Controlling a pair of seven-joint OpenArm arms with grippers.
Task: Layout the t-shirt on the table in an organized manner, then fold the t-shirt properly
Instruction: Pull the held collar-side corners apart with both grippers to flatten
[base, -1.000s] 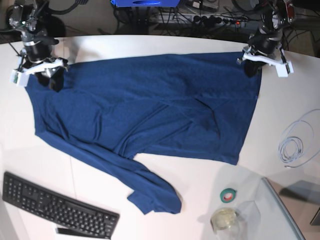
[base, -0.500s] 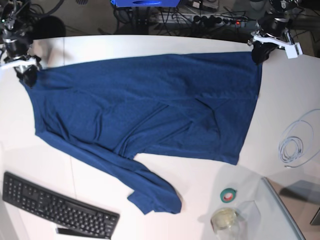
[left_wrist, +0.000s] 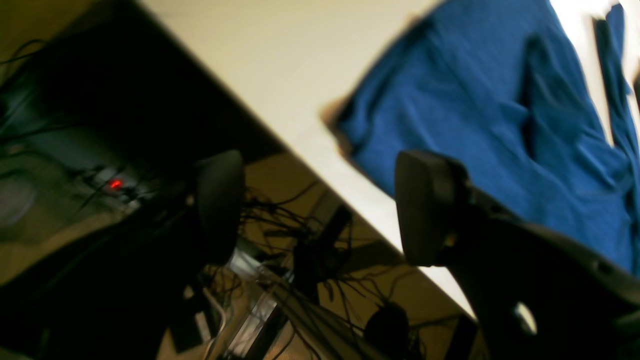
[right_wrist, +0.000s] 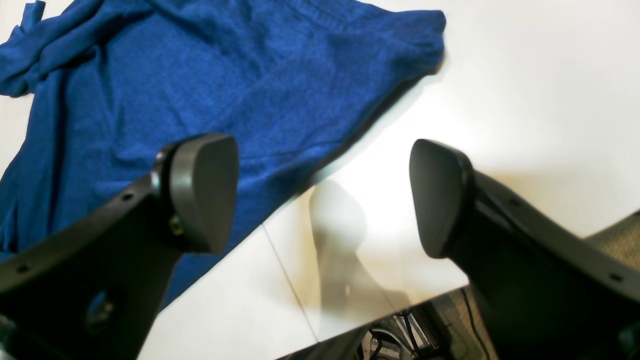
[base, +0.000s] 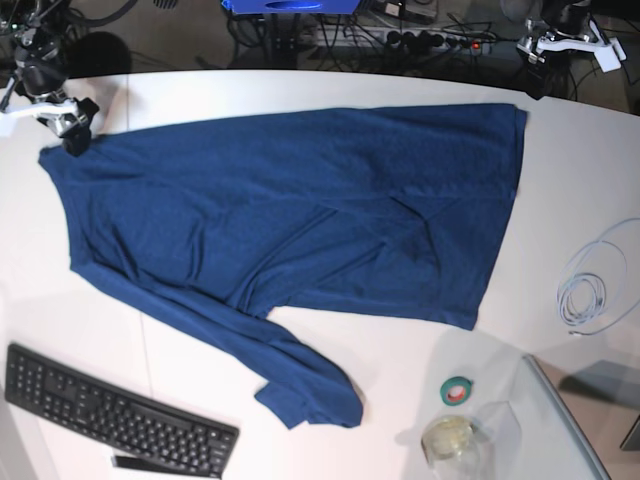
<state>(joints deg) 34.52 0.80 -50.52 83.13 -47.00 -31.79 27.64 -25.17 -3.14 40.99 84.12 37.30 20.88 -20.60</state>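
Note:
The navy-blue t-shirt (base: 280, 230) lies spread across the white table (base: 300, 90), with one long sleeve trailing toward the front (base: 300, 385). My left gripper (base: 540, 62) is open and empty past the table's far edge, just beyond the shirt's far right corner (base: 515, 112). In the left wrist view its fingers (left_wrist: 425, 210) stand wide apart, and the shirt corner (left_wrist: 475, 125) lies clear of them. My right gripper (base: 70, 132) is open and empty beside the shirt's far left corner. In the right wrist view (right_wrist: 322, 195) it hangs over bare table (right_wrist: 500, 100) at the shirt's edge (right_wrist: 225, 90).
A black keyboard (base: 120, 420) lies at the front left. A green tape roll (base: 458, 390), a clear round container (base: 450, 437) and a glass panel (base: 570, 420) sit at the front right. A coiled white cable (base: 585, 290) lies at the right. Cables and a power strip (base: 440, 40) run behind the table.
Both grippers pulled the shirt's far corners outward, then let go and opened. The left gripper moved back past the table edge. The shirt now lies wider and flatter.

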